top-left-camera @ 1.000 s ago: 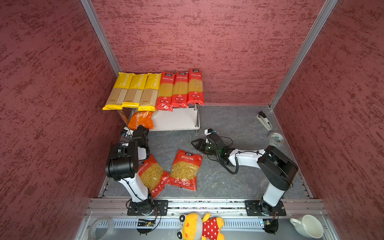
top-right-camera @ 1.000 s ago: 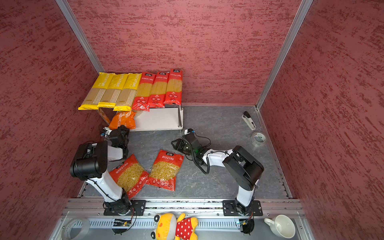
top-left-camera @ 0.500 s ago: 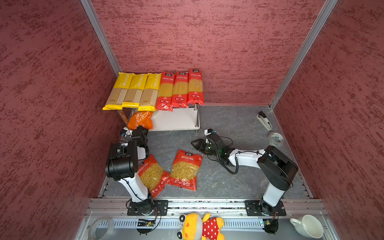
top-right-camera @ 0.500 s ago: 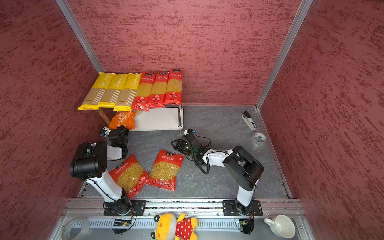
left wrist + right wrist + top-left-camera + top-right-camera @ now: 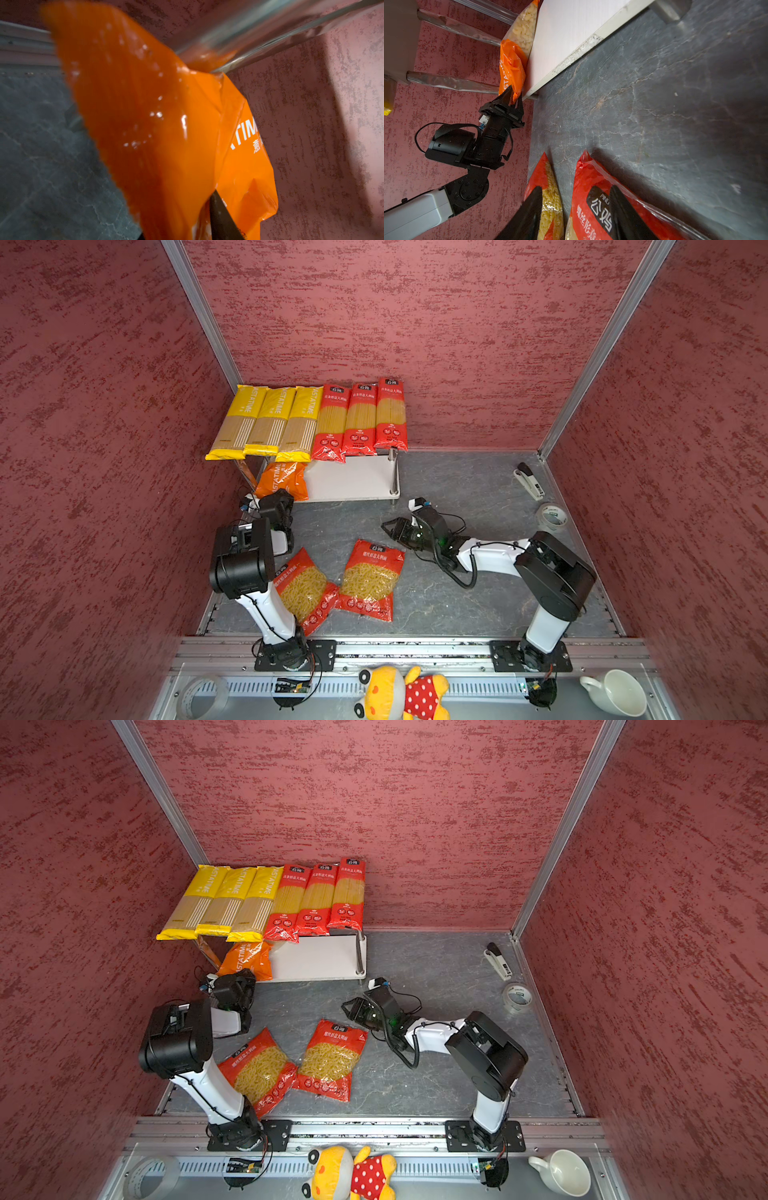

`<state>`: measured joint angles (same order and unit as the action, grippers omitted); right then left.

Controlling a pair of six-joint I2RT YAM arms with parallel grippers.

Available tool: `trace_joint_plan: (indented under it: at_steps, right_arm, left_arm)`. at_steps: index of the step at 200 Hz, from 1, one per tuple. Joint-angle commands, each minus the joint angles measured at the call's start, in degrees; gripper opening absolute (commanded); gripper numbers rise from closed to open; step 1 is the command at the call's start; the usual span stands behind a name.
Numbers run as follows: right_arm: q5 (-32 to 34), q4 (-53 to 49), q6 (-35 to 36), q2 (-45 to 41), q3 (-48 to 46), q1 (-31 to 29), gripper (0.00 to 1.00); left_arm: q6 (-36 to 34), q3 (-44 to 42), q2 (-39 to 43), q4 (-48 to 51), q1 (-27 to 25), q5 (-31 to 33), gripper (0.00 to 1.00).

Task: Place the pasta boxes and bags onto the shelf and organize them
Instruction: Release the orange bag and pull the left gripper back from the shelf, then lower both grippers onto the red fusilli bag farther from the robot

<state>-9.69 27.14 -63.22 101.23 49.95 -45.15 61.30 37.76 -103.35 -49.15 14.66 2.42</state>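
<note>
**Orange bag on the low board, two red bags on the bench**

The shelf [image 5: 357, 483] stands at the back of the bench [image 5: 457, 489], close to the wall. Six long packs lie side by side on its top board. The three yellow packs [image 5: 266, 423] are on the left and the three red packs [image 5: 359, 418] are on the right. Their front ends stick out past the board.

The orange bag [image 5: 282, 481] is on the low board, at its left end, under the yellow packs. One corner of it pokes out past the front edge. The left pincer [image 5: 515, 94] is right at that corner. Its two fingers stand a little apart, with the thin edge of the bag between them.

One red bag [image 5: 305, 593] lies flat on the bench in front of the shelf, partly under the left arm. The other red bag [image 5: 370, 578] lies just beside it, and their edges touch.

The right pincer [image 5: 575, 189] hangs near the top end of the other red bag. Its fingers are half open and pinch nothing.

A stapler [image 5: 528, 481] and a tape roll [image 5: 550, 517] lie by the right wall, well apart from the bags.
</note>
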Motion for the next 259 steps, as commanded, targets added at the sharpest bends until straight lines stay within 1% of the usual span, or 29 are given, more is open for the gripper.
trace_joint_plan:
  at_steps: [1, 33, 63, 96, 135, 139, 163, 196, 206, 217, 236, 259]
  right_arm:
    - [-0.3, 0.83, -1.14, -0.88, -0.42, 0.24, 0.54]
    - [-0.07, 1.17, -1.27, -1.12, -0.75, 0.23, 0.54]
    - [-0.5, 1.07, -1.23, -0.68, -0.4, 0.19, 0.54]
    - [-0.24, 1.17, -1.39, -0.71, -0.73, 0.15, 0.54]
    - [0.11, 0.28, -1.54, -1.02, -1.64, 0.18, 0.54]
    - [0.16, -0.02, -1.59, -1.0, -1.63, 0.21, 0.54]
    - [0.78, -4.01, -0.24, -1.46, -1.56, 0.25, 0.54]
    - [3.0, -9.93, 4.7, -4.21, -2.65, 0.24, 0.55]
    - [3.17, -11.1, 6.29, -5.26, -3.24, 0.32, 0.55]
    - [3.45, -13.89, 7.98, -6.17, -3.45, 0.3, 0.55]
    - [3.63, -17.73, 10.7, -7.35, -4.5, 0.29, 0.56]
    - [1.45, -21.4, 13.45, -8.29, -5.18, 0.3, 0.58]
  left_arm:
    - [0.65, -1.38, 1.6, 2.5, 0.7, -1.23, 0.41]
    - [0.97, -3.48, 5.29, 6.04, 0.99, -1.67, 0.55]
    - [-0.13, -4.28, 9.31, 12.53, 1.32, -1.84, 0.62]
    - [0.5, -7.57, 13.58, 14.01, 2.47, -3.0, 0.68]
    - [0.96, -11.54, 21.05, 21.25, 4.63, -3.75, 0.71]
    - [0.73, -11.93, 22.04, 23.89, 4.76, -3.82, 0.71]
    - [-2.77, -13.59, 29.55, 33.13, 4.66, -2.81, 0.71]
    - [-6.84, -16.64, 41.12, 43.79, 4.3, -2.23, 0.72]
    - [-8.46, -16.75, 44.28, 46.6, 3.21, -2.66, 0.72]
    - [-10.65, -16.5, 47.42, 49.73, 0.92, -2.56, 0.72]
    - [-14.82, -15.87, 51.47, 53.48, -5.58, -1.94, 0.73]
    - [-19.44, -14.43, 52.78, 56.65, -13.83, -2.68, 0.72]
